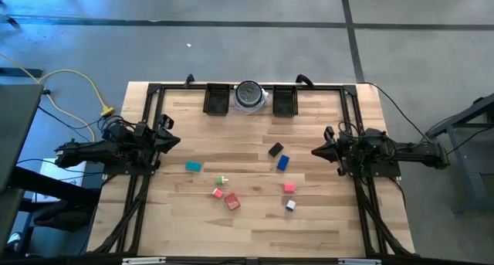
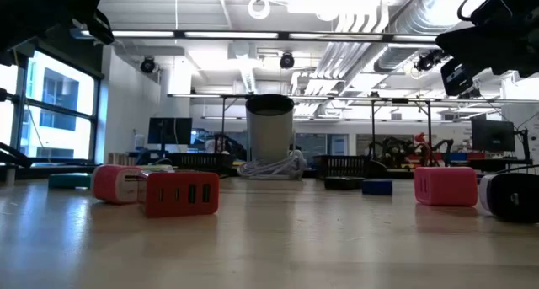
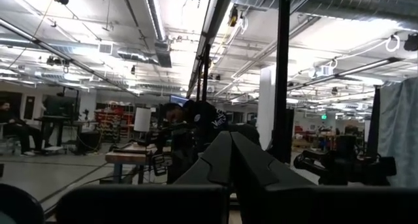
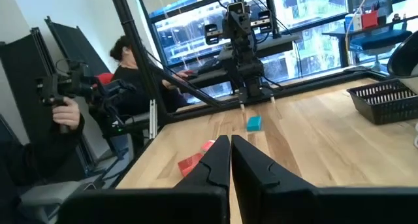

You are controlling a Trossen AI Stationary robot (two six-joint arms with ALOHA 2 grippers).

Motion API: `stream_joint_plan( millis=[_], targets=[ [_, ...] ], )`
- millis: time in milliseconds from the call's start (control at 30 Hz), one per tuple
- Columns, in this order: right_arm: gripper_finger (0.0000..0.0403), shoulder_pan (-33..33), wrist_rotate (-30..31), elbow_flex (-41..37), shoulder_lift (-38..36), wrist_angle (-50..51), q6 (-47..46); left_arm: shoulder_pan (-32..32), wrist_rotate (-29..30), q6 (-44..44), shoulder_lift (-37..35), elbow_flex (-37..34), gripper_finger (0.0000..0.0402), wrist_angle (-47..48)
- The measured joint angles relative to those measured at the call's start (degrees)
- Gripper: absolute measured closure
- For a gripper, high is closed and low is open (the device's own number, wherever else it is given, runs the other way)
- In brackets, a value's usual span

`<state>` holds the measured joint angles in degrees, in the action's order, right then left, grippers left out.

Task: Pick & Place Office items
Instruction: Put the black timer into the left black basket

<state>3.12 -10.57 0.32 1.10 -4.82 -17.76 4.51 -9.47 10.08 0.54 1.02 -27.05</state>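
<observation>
Clearly, fingers: left gripper (image 1: 174, 139) and right gripper (image 1: 317, 151) clenched, nothing held.
Items: office items (image 1: 231, 202) scattered mid-table, between the arms.
Progress: apparently nothing placed; every piece lies loose, well apart from the trays (image 1: 217, 100) and dish (image 1: 249, 96).
Pose: both arms parked at opposite table edges, pointing inward.

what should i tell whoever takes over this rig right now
Left gripper: shut, empty, parked at the table's left edge.
Right gripper: shut, empty, parked at the right edge.
Items, all loose on the wood mid-table: teal block, green-white piece, pink piece, red block, black block, blue block, pink block, white piece.
Two black trays and flank the round dish at the far edge.
Done: nothing placed.
Left: every item.
</observation>
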Motion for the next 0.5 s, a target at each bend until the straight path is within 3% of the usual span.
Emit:
stream_joint_plan(
  millis=[233, 400, 500],
  targets=[
    [0.0401, 0.0, 3.4, 0.0, 0.0, -3.1, 1.3, -0.1, 0.0, -1.9, 0.0, 0.0, 0.0401, -0.4],
    [0.0401, 0.0, 14.1, 0.0, 2.3, -2.4, 5.4, -0.1, 0.5, -4.3, 2.8, 0.0, 0.0401, 0.6],
    [0.0401, 0.0, 18.0, 0.0, 5.7, -3.0, 6.5, -0.1, 4.0, -4.3, 6.7, 0.0, 0.0401, 1.1]
  ],
)
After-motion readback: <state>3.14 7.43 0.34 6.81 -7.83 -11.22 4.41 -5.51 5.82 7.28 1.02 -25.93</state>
